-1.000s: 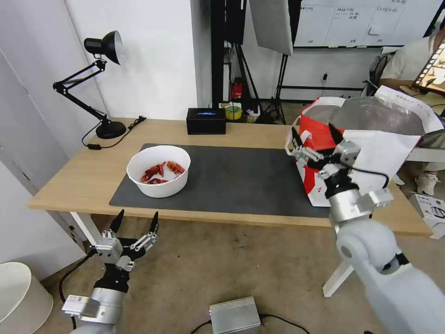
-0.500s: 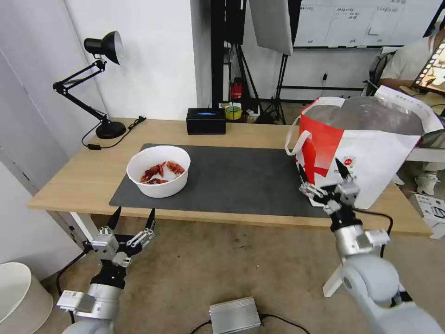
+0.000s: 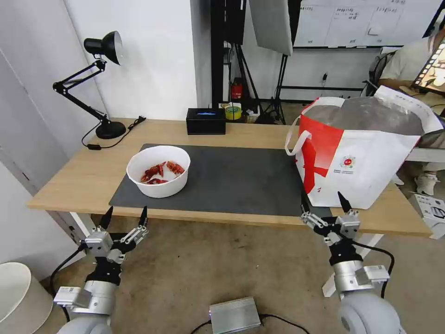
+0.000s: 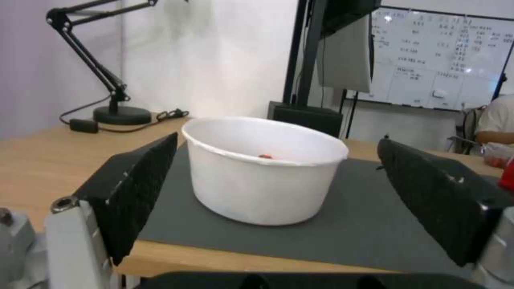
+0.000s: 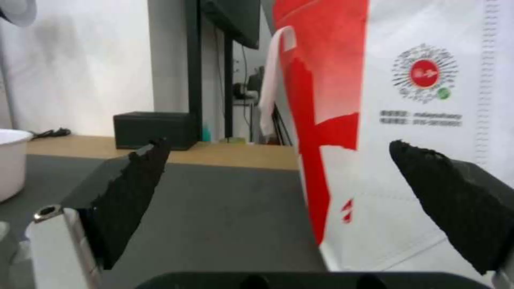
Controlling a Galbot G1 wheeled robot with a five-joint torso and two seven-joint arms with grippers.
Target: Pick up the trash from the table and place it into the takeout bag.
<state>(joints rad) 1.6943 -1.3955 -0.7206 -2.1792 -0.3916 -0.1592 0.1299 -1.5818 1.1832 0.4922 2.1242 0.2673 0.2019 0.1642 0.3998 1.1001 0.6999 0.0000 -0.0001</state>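
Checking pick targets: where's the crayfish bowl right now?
In the head view the white bowl sits on the left end of the dark grey mat, near the table's front edge, just beyond the open left hand.

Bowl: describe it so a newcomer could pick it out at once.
Start at the long wooden table and find the dark grey mat on it. The bowl stands on the mat's left end, nearest the left gripper. It is the only round white container there, open-topped, with red shells inside; the bag stands at the opposite end.

A black desk lamp (image 3: pixel 99 83) at upper left; a black box (image 3: pixel 206 121) upper centre; a whiteboard (image 3: pixel 366 22) upper right.
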